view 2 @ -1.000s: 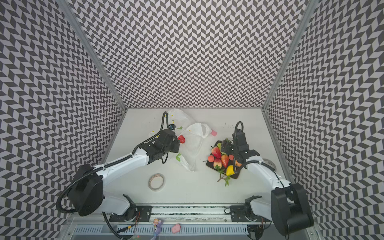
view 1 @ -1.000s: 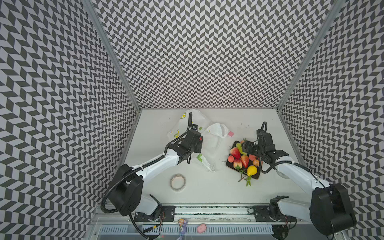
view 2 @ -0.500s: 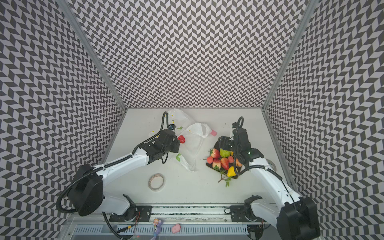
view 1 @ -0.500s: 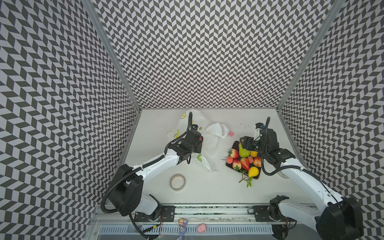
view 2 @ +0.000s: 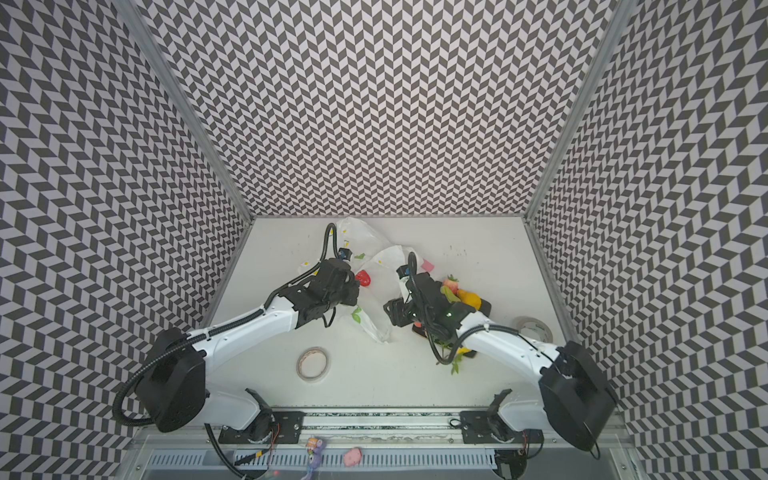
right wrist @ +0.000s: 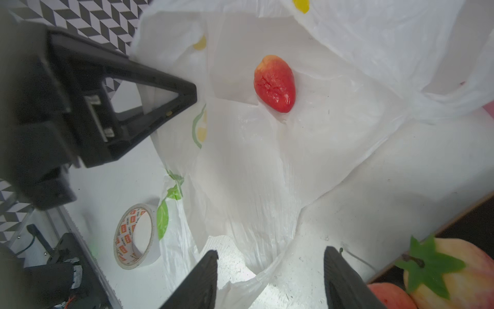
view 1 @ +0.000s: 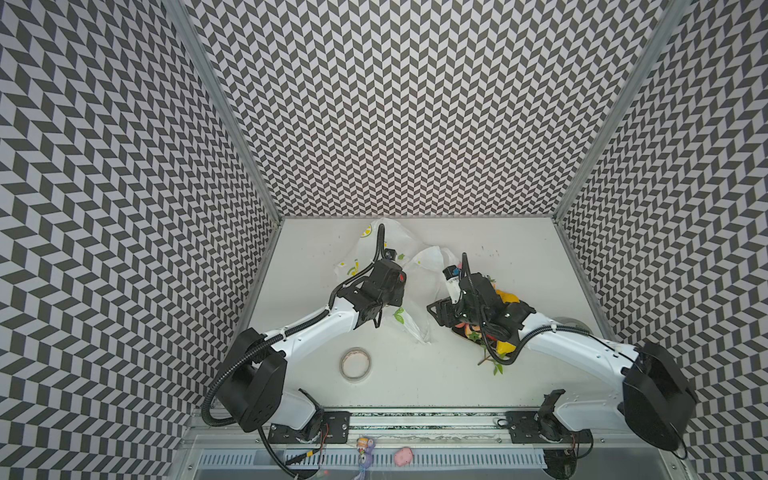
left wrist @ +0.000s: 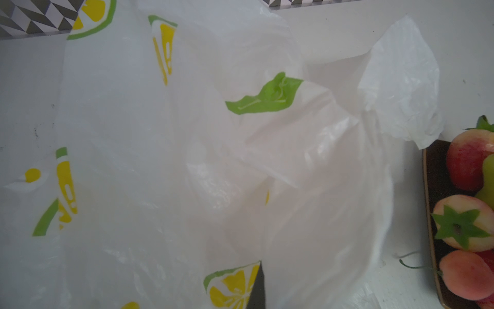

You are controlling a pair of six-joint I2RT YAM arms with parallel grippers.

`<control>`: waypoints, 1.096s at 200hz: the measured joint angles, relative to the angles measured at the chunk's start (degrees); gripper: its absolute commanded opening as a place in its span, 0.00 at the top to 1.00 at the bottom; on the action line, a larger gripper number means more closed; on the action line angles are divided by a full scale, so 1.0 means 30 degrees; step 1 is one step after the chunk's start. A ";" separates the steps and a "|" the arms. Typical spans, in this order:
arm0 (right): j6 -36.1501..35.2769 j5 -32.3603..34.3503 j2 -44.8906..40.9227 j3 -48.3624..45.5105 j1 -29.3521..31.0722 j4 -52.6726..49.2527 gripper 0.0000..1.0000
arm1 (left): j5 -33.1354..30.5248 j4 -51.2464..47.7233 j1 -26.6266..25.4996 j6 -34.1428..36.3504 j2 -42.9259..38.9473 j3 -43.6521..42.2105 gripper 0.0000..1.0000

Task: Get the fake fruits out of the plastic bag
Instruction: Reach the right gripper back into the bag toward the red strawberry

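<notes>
Right gripper (right wrist: 271,252) swings from tray (right wrist: 470,222) to plastic bag (right wrist: 254,174), half-open, empty; left gripper (right wrist: 191,93) pinches its rim, exposing a strawberry (right wrist: 275,83)

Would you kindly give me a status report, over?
Left jaws shut on plastic bag. Right jaws open at its mouth. One strawberry inside. Reach looks clear.

2 white arms (view 1: 316,332), black joints (view 1: 253,386), corrugated black cables (view 1: 380,243).
</notes>
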 measured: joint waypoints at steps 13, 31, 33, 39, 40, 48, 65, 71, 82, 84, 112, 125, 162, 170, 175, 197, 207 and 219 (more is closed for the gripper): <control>-0.0029 -0.0073 0.0831 0.0306 0.0073 0.0495 0.40 | 0.0000 -0.0058 0.0000 0.0000 0.0000 0.0022 1.00; -0.0022 -0.0204 0.1778 0.0685 0.0095 0.1202 0.41 | 0.0000 -0.0102 0.0000 0.0000 0.0007 0.0022 1.00; -0.0015 -0.0219 0.1887 0.0714 0.0095 0.1282 0.42 | 0.0000 -0.0109 0.0000 0.0000 0.0015 0.0022 1.00; -0.0007 -0.0255 0.2142 0.0794 0.0095 0.1523 0.42 | 0.0000 -0.0124 0.0000 0.0000 0.0022 0.0029 1.00; 0.0000 -0.0284 0.2208 0.0823 0.0095 0.1581 0.42 | 0.0000 -0.0131 0.0000 0.0000 0.0022 0.0029 1.00; 0.0036 -0.0350 0.2579 0.0991 0.0095 0.1807 0.42 | 0.0000 -0.0160 0.0000 0.0000 0.0036 0.0029 1.00; 0.0197 -0.0408 0.3475 0.1457 0.0095 0.2280 0.43 | 0.0000 -0.0233 0.0000 0.0000 0.0117 0.0058 1.00; 0.0291 -0.0408 0.3781 0.1617 0.0095 0.2477 0.43 | 0.0000 -0.0240 0.0000 -0.0007 0.0153 0.0080 1.00; 0.0408 -0.0408 0.4262 0.1916 0.0095 0.2732 0.43 | 0.0000 -0.0270 0.0000 -0.0007 0.0233 0.0109 1.00; 0.0415 -0.0401 0.4357 0.1974 0.0102 0.2790 0.43 | 0.0000 -0.0284 0.0000 -0.0007 0.0248 0.0109 1.00; 0.0743 -0.0393 0.5581 0.2841 0.0102 0.3286 0.41 | -0.0007 -0.0568 0.0000 0.0000 0.0393 0.0277 1.00; 0.0896 -0.0328 0.6120 0.3228 0.0109 0.3585 0.39 | -0.0007 -0.0605 0.0000 -0.0007 0.0430 0.0386 1.00; 0.1341 0.0204 0.8240 0.5173 0.0109 0.3942 0.34 | -0.0044 -0.0780 0.0000 -0.0007 0.0503 0.0437 0.90; 0.1457 0.0372 0.8706 0.5646 0.0109 0.3985 0.33 | -0.0095 -0.0874 0.0000 -0.0022 0.0503 0.0452 0.79; 0.1508 0.0466 0.8896 0.5850 0.0109 0.4007 0.32 | -0.0124 -0.0925 0.0000 -0.0095 0.0503 0.0474 0.68; 0.1712 0.0962 0.9748 0.6608 0.0102 0.4153 0.29 | -0.0488 -0.1188 0.0000 -0.0066 0.0452 0.0634 0.31; 0.1698 0.1071 1.0156 0.6900 0.0102 0.4204 0.28 | -0.0998 -0.1435 0.0036 -0.0029 0.0372 0.0743 0.26; 0.1632 0.1202 1.0652 0.7264 0.0087 0.4262 0.26 | -0.1457 -0.1909 0.0197 -0.0036 0.0189 0.0969 0.21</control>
